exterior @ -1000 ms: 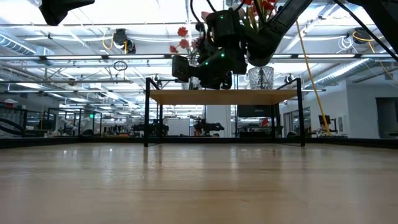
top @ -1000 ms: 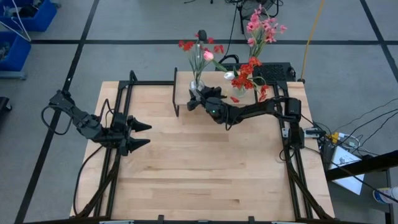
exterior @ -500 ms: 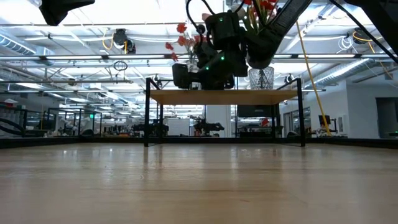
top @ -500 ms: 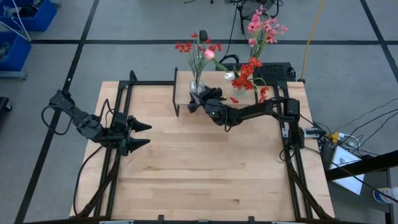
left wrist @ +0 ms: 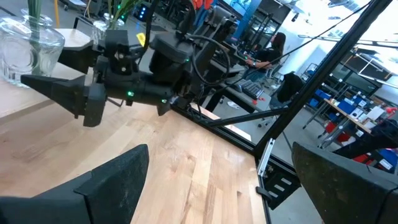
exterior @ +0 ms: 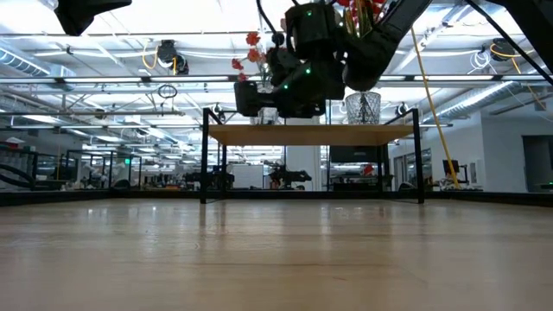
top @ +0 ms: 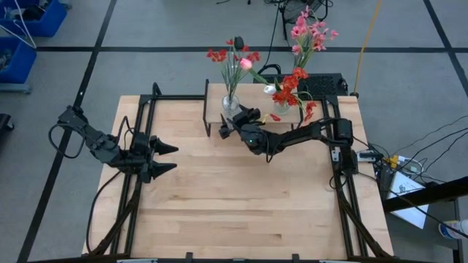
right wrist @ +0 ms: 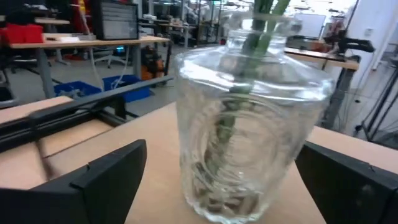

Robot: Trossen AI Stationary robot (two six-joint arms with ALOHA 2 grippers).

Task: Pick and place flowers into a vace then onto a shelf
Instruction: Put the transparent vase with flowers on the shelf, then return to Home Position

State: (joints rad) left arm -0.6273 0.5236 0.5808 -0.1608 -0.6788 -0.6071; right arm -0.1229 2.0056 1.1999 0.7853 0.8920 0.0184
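Light wood planks make up the tabletop [top: 241, 197], and at its far edge stands the shelf [top: 219, 102], the landmark for all else. On the shelf's left part sits a glass vase [right wrist: 249, 118] holding green stems with red flowers [top: 232, 55]; a second vase [exterior: 362, 107] with more red and pink blossoms stands toward the shelf's right end. The right gripper [top: 232, 124] hovers just in front of the shelf, its fingers spread wide to either side of the first vase and apparently not touching it. The left gripper [top: 164, 158] waits well to the left of the shelf over the table, fingers likewise spread. Judging by this, the vase has been set down and released; the next move calls for drawing the right arm straight back without clipping the glass or the stems.
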